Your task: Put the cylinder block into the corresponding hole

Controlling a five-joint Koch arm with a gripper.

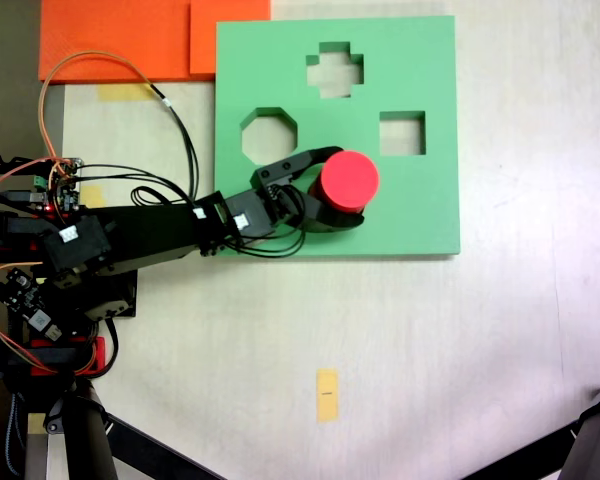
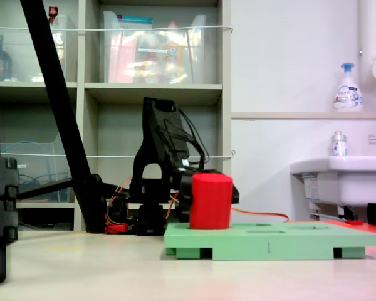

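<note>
A: Looking down from the top. Where is the red cylinder block (image 1: 348, 180)?

B: Sitting between the two black fingers of the hand (image 1: 342, 187). Held snug, one finger (image 1: 298, 160) above it in the picture and one below.

A: And over what?

B: Over the square green foam board (image 1: 420, 215), below and to the right of the eight-sided cutout (image 1: 269, 135). Left and below the square cutout (image 1: 402, 133). A plus-shaped cutout (image 1: 334, 70) higher up. Round hole: can't see it, maybe under the block, can't say.

A: From the side, low down?

B: Red block (image 2: 210, 200) standing straight up, its bottom right at the top face of the green board (image 2: 269, 241). Touching or a bit inside, hard to tell. Black hand (image 2: 203, 188) wrapped behind it.

A: Any words to read?

B: A small mark like a 1 on the front edge of the green board. A white label with red print on the far right wall, too small to read. A pump bottle (image 2: 346, 88) with a blue top on a ledge, label too blurry.

A: Other stuff?

B: Orange foam sheets (image 1: 120, 35) at the top left of the desk (image 1: 500, 350). A small yellow tape strip (image 1: 327, 394) lower down. A white sink (image 2: 341, 179) at the right. Shelves with clear boxes (image 2: 156, 53) behind the arm.
</note>
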